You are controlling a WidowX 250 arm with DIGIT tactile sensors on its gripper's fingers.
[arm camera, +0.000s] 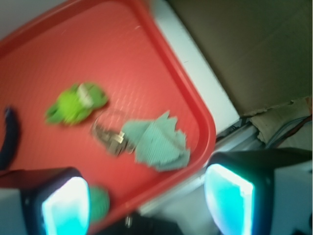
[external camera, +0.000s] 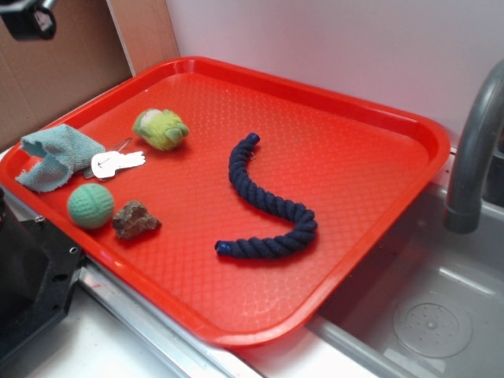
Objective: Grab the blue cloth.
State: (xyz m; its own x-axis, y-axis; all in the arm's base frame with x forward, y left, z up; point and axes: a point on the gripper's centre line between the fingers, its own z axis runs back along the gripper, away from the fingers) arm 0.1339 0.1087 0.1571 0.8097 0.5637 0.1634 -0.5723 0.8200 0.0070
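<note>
Sink area: grey basin [external camera: 429, 315] and faucet [external camera: 472, 150] at right, cardboard [external camera: 55, 71] behind at left, red tray [external camera: 354, 173] sitting over the sink edge.

Jaws: spread wide, holding nothing, touching nothing. Gripper [arm camera: 146, 200] hangs above the tray's corner rim; in the wrist view one fingertip [arm camera: 66, 205] sits low left, the other low right, tray rim visible between them.

Blue cloth [external camera: 57, 156] lies crumpled at the tray's far-left corner, close to the rim. Keys [external camera: 116, 163] lie just beside it, edge touching or overlapping the cloth; can't tell which. Green ball [external camera: 90, 205] is near the cloth's front side, brown rock [external camera: 135, 220] just beside the ball. Yellow-green plush toy [external camera: 161, 129] is beyond the keys. Navy rope [external camera: 268, 206] curves across mid-tray, well apart from the cloth.

View differences:
- Exterior shows the whole tray, rope, rock and sink; one fingertip shows at the top left corner there.
- Wrist view is blurred, shows both fingertips, the cloth nearly top-down with jagged frayed edges, and just one end of the rope at the left border. Rock not visible; ball partly hidden behind the left fingertip.
</note>
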